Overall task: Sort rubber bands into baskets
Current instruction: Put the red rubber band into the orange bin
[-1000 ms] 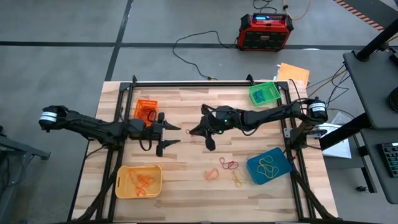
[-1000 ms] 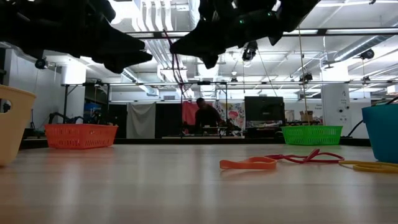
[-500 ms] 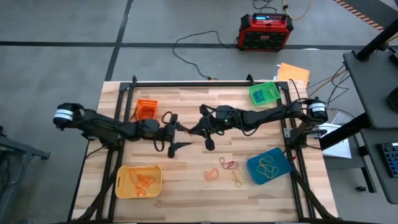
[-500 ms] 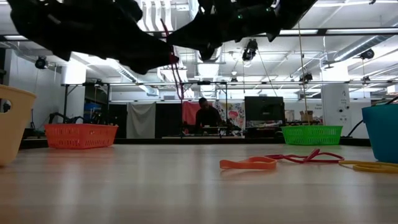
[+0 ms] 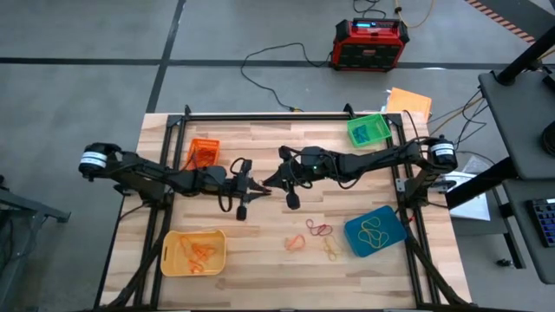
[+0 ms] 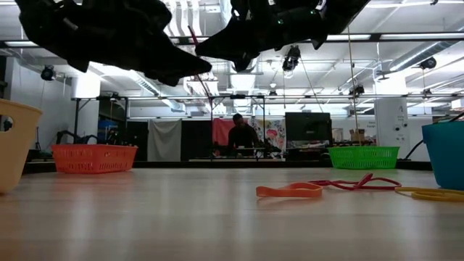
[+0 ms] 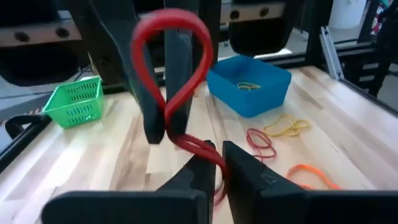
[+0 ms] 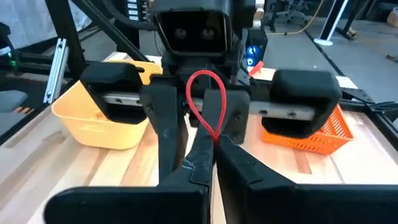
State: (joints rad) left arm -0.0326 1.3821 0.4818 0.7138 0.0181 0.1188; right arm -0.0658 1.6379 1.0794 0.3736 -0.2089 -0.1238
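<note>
Meeting mid-frame in the high view, left hand [image 5: 250, 186] and right hand [image 5: 276, 180] are both at one red rubber band [image 7: 177, 81], the right's fingers closed on it and the left's still closing, above the worktop [image 5: 260, 225]. Wrist views show the thin red loop; the high view doesn't resolve it. Loose bands [image 5: 312, 236] lie lower centre beside the blue basket [image 5: 375, 231].

Up at the top of the high view a red-and-black box [image 5: 371, 43] sits on the grey floor with a black cable [image 5: 276, 57] trailing left from it, an orange sheet [image 5: 411, 101] lies off the wooden table's [image 5: 269, 260] upper right corner, and a person [image 6: 239, 135] shows mid-frame in the low view's background.
</note>
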